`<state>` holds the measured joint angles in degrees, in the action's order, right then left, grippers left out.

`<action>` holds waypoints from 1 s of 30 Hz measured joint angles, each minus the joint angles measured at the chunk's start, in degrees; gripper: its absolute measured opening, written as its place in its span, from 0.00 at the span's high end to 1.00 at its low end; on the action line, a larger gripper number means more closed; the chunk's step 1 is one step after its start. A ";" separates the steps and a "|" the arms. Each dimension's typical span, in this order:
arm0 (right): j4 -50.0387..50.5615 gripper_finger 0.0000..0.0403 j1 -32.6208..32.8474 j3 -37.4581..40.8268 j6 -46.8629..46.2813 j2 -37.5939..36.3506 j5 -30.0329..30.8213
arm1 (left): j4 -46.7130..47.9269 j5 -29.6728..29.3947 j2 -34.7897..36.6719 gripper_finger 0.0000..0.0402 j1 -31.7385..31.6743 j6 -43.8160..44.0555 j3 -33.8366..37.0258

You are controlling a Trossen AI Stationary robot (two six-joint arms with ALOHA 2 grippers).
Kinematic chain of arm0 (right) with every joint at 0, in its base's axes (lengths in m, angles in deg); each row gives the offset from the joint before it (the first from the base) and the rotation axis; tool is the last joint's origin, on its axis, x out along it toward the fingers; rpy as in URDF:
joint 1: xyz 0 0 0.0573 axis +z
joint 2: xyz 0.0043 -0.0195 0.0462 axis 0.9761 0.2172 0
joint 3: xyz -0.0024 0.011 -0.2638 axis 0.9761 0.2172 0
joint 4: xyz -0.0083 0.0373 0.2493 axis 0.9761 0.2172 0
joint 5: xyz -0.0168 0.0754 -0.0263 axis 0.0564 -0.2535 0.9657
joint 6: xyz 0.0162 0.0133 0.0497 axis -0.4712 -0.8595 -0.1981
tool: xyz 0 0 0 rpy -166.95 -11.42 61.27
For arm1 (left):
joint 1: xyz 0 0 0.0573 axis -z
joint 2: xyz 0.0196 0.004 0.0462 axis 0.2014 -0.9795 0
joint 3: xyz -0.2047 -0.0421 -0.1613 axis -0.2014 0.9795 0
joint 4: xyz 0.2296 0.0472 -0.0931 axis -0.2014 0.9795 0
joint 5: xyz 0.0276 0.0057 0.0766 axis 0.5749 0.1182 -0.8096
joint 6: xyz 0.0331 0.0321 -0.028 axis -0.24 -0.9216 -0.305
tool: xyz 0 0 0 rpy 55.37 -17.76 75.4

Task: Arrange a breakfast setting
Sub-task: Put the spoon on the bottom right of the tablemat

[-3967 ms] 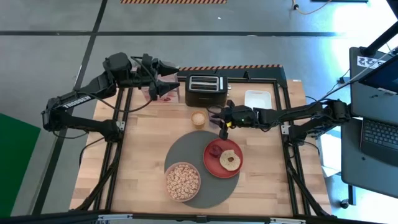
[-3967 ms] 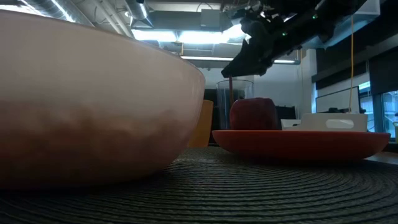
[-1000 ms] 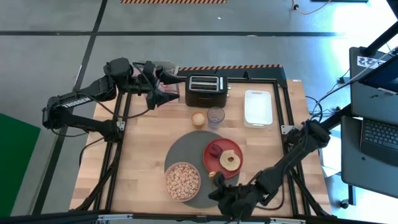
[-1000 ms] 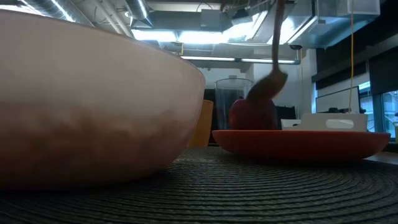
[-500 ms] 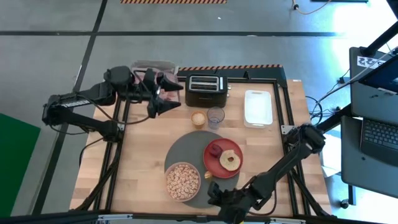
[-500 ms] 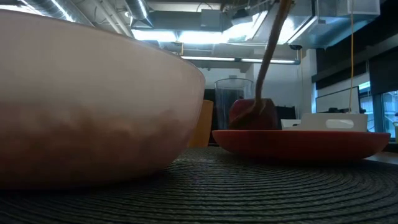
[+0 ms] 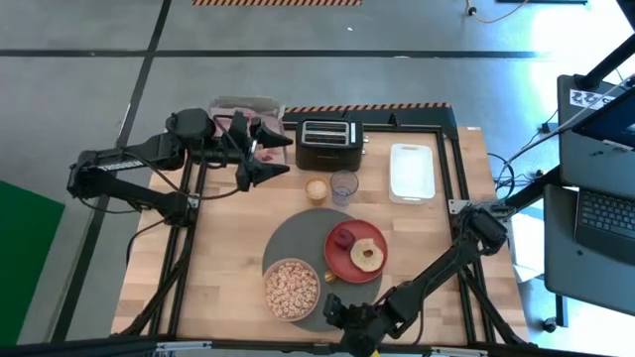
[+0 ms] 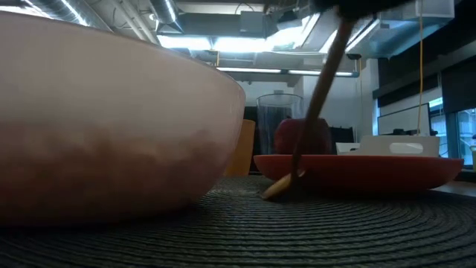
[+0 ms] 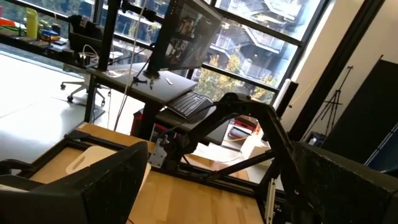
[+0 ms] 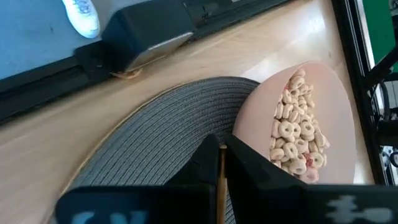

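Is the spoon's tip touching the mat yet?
Touching. The low view shows the golden spoon slanting down, its tip resting on the woven dark-grey mat just in front of the red plate.

The right arm reaches along the tabletop's right side to the near edge, its right claw [image 7: 340, 301] pinched shut and pointing down. The left arm waits at the far-left corner, left claw [image 7: 266, 157] spread wide.

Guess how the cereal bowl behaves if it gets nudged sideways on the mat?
The bowl looks wide and low, so tipping seems unlikely. The woven mat probably grips it, so it may drag rather than glide. The loose cereal lies well below the rim, so only a sharp shove could spill some.
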<state>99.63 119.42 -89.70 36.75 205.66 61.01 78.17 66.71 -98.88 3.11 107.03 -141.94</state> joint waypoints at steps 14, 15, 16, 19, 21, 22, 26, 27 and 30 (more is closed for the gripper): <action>-5.16 0.95 -1.91 0.00 -0.61 3.78 0.83 | 0.25 -0.10 -1.48 0.01 1.79 0.60 -0.02; -5.32 0.96 -1.91 0.00 -0.61 3.91 0.58 | 0.11 -0.10 -1.65 0.01 1.86 0.57 -0.02; -5.81 0.96 -1.91 0.02 -0.61 4.22 0.21 | -0.12 -0.08 -1.75 0.01 1.86 0.58 -0.06; -6.95 0.97 -1.89 0.00 -0.48 5.03 -1.18 | 0.28 -0.09 -2.04 0.01 1.87 0.57 0.00; -7.88 0.97 -1.89 0.00 -0.50 5.90 -2.29 | -0.12 -0.08 -2.40 0.01 1.86 0.57 -0.02; -8.13 0.97 -1.78 0.00 -0.50 6.51 -2.61 | -0.05 -0.08 -2.46 0.01 1.86 0.58 -0.02; -8.70 0.95 -1.29 0.09 -0.56 8.04 -4.35 | 0.19 -0.08 -2.52 0.01 1.86 0.58 -0.02; -8.62 0.95 -1.07 0.13 -0.56 8.17 -4.77 | 0.12 -0.02 -2.50 0.01 1.86 0.58 -0.02; -8.74 0.96 -1.04 0.11 -0.52 8.18 -5.36 | 0.23 -0.03 -2.52 0.01 1.86 0.58 -0.02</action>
<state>90.89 118.38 -89.59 36.22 213.84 55.66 78.40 66.68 -101.40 4.96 107.61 -141.97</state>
